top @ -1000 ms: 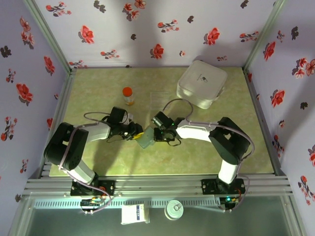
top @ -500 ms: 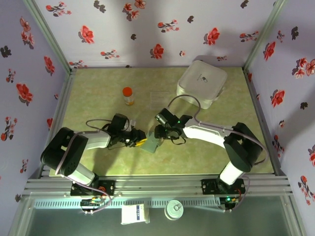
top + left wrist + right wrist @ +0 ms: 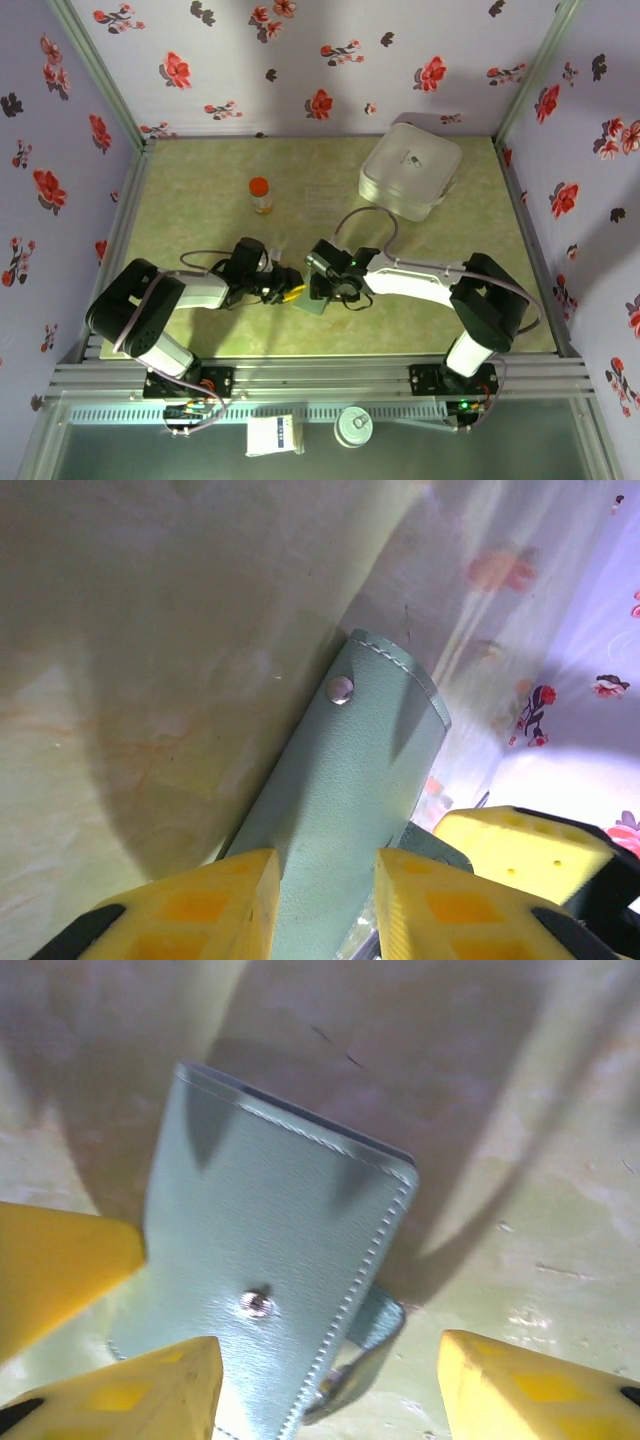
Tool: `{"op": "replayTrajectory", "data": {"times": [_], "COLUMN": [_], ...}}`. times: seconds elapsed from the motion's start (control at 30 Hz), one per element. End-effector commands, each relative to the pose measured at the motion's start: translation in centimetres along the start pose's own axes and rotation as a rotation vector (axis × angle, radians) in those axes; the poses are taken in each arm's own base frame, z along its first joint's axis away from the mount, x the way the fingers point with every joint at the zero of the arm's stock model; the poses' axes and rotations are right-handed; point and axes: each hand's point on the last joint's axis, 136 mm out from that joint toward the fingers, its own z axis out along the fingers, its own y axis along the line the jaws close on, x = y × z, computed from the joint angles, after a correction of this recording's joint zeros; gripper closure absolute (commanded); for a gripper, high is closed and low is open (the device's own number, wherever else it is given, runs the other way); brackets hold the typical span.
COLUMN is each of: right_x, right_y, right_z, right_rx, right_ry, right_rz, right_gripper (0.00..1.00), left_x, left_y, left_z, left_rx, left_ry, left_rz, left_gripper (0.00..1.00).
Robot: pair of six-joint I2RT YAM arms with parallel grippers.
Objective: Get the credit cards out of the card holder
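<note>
The card holder [image 3: 340, 780] is a grey-green folded wallet with a metal snap stud. It lies low over the green table, between the two arms [image 3: 313, 303]. My left gripper [image 3: 325, 870] is partly open at its near end, with the yellow fingers [image 3: 200, 905] not closed on it. My right gripper [image 3: 330, 1365] is open over the holder [image 3: 270, 1240]. One of its fingertips [image 3: 130, 1390] rests by the stud and the other stands well off to the side. A small strap curls out beneath the holder. The credit cards are hidden.
An orange-capped bottle [image 3: 260, 193] stands at the back left of the table. A large white rounded case [image 3: 409, 170] sits at the back right. Floral walls close in the table on three sides, and both arm bases are at the near edge.
My right gripper has opened and let go of the holder. Both grippers and the holder have moved slightly toward the near edge.
</note>
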Motion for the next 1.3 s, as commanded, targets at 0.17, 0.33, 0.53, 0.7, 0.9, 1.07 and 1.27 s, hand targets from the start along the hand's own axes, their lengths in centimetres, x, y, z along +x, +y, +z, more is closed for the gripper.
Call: {"op": "replayTrajectory", "data": {"times": [0.17,0.33,0.53,0.7,0.9,1.07,1.27], "right_x": [0.8,0.9,0.7,0.4,-1.4,-4.1,-6.7], "right_y": [-2.3,-1.8,-2.1,-2.2,-3.0,-3.3,-3.0], "right_z": [1.7,2.4,2.5,2.2,1.6,0.8,-0.5], "right_rx": [0.077,0.061,0.073,0.071,0.086,0.093,0.089], "right_ry": [-0.003,0.008,-0.002,-0.012,-0.037,-0.066,-0.085], "right_rz": [0.052,0.056,0.058,0.057,0.056,0.035,-0.047], "right_gripper": [0.57,0.73,0.83,0.93,0.98,1.00,1.00], "left_x": [0.1,0.1,0.0,-0.2,-1.1,-3.7,-7.3], "left_y": [0.8,0.8,0.8,0.6,0.2,0.1,0.5], "left_z": [0.1,0.1,0.2,0.1,-1.1,-3.6,-6.4], "left_rx": [-0.053,-0.053,-0.054,-0.047,-0.031,-0.071,-0.192], "left_ry": [0.000,-0.003,-0.007,-0.015,-0.054,-0.145,-0.250], "left_rz": [-0.011,-0.012,-0.011,-0.007,0.002,0.045,0.135], "left_gripper": [0.69,0.69,0.69,0.69,0.68,0.67,0.67]}}
